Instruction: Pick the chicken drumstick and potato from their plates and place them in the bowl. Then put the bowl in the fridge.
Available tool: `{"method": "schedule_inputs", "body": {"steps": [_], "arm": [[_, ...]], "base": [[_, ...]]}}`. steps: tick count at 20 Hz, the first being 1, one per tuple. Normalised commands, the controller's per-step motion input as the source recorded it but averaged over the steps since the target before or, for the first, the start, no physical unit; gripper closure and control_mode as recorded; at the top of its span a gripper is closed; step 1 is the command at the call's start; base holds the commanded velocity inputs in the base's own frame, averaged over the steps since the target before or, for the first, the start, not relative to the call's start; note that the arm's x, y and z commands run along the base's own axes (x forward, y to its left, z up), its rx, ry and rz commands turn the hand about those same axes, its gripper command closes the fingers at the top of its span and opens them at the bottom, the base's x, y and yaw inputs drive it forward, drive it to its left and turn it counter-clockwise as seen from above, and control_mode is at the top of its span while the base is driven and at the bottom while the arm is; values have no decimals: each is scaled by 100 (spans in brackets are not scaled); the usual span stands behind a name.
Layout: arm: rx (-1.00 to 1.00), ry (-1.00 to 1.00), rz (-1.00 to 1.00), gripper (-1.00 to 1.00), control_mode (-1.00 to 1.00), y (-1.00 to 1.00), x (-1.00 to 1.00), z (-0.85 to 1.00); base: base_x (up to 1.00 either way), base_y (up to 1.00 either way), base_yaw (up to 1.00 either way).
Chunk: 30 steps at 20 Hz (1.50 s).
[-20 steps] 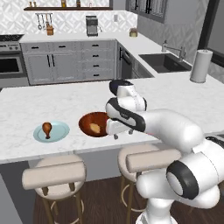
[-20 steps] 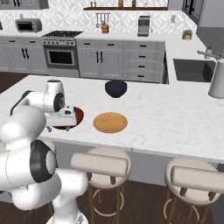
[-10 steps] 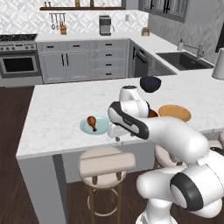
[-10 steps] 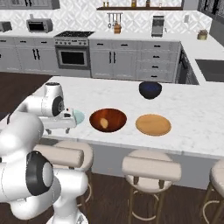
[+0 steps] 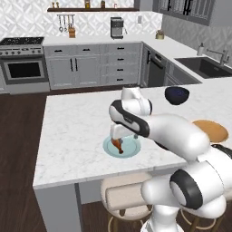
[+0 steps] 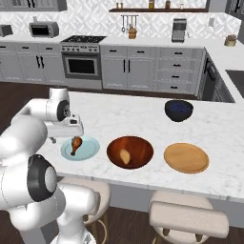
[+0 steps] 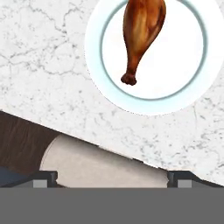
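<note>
Here the gripper (image 6: 72,135) (jaws wide apart) hangs over the counter's front edge, short of the chicken drumstick (image 6: 76,144) on its blue-green plate (image 6: 90,149).

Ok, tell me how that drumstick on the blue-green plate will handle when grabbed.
The chicken drumstick looks stiff and probably light. Its glossy, tapered shape could slip from the fingers; the thick end seems the safer grip. Lying flat on the plate, it might roll or slide if nudged.

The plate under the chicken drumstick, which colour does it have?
Pale blue-green rim, white centre; the plate under the chicken drumstick shows best in the hand view.
</note>
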Motion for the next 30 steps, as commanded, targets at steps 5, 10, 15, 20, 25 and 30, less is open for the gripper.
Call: {"method": "schedule_inputs", "body": {"steps": [5, 10, 15, 20, 25, 30], "arm": [[0, 7, 0, -100, -100, -1, 100, -27], [0, -1, 0, -100, -100, 0, 93, -59], [0, -4, 0, -100, -100, 18, 56, -55], [0, 0, 0, -100, -100, 19, 53, -45], [0, 0, 0, -100, -100, 0, 17, -42], [0, 0, 0, -100, -100, 0, -42, -20]], "base": [[0, 0, 0], [0, 0, 0], [0, 0, 0], [0, 0, 0], [0, 0, 0], [0, 0, 0]]}}
